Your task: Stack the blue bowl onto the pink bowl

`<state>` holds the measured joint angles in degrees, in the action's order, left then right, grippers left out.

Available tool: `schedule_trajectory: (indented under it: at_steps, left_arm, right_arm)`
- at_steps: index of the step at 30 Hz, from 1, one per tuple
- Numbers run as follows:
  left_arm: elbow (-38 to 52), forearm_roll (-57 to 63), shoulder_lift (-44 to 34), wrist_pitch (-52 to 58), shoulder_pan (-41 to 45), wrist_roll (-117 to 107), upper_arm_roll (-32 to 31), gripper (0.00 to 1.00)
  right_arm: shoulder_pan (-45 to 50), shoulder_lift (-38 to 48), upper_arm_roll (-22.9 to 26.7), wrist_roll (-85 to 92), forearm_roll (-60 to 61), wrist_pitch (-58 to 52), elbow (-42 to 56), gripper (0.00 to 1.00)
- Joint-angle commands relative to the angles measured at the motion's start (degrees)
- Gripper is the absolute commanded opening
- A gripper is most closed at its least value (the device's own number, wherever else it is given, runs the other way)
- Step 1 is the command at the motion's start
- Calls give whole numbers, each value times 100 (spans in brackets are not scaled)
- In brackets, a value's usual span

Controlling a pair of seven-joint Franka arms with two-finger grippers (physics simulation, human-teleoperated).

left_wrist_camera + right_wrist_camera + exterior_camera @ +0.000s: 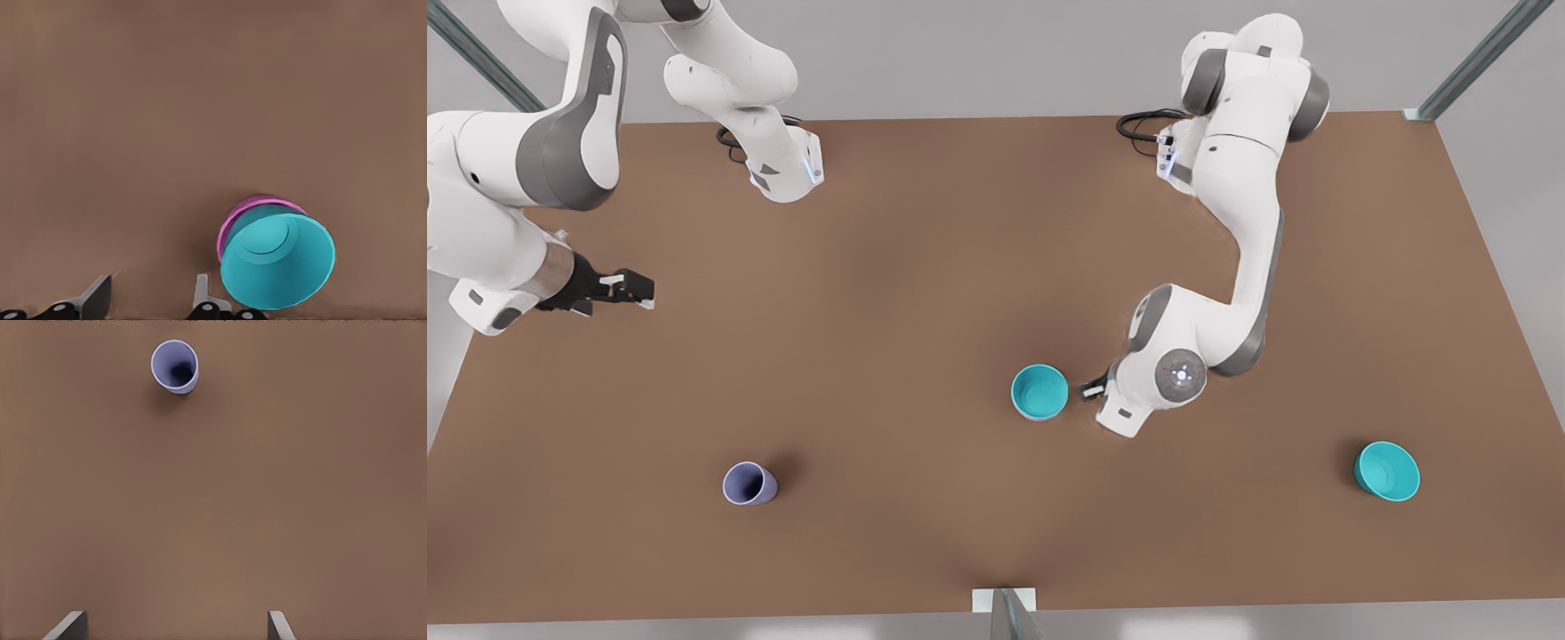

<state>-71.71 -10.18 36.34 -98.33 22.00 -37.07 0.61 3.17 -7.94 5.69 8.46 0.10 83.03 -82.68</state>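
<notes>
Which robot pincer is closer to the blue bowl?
The left pincer, open just beside the blue bowl, which sits in the pink bowl. The right pincer, open too, waits far across the table.

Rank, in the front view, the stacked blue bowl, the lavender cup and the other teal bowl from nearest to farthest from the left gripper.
From the left gripper:
1. blue bowl, right beside it, nested in the pink bowl.
2. other teal bowl, toward the front view's right.
3. lavender cup, toward the front view's left.
</notes>
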Motion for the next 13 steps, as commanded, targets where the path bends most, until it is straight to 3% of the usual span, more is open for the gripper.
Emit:
schedule_trajectory:
  at_steps: [1,3,6,7,8,13]
  left_arm:
    - [147,824,-644,2122,-257,604,35,100]
    - [1423,921,-680,3390,-503,604,106,100]
    - [1441,1625,-1076,3513,-890,2537,106,100]
    - [900,1589,-1425,2954,-1048,3133,124,100]
    - [-290,1449,-2130,1862,-1171,3215,124,100]
    - [-432,1229,-2306,1764,-1224,3215,124,100]
  right_arm:
    - [0,3,3,59,17,100,7,100]
    - [0,-6,3,68,17,91,7,100]
    - [0,-6,3,59,17,91,-2,100]
    - [0,-6,3,59,16,91,7,100]
    - [0,-6,3,59,17,91,-2,100]
    - [0,-15,3,68,17,82,-2,100]
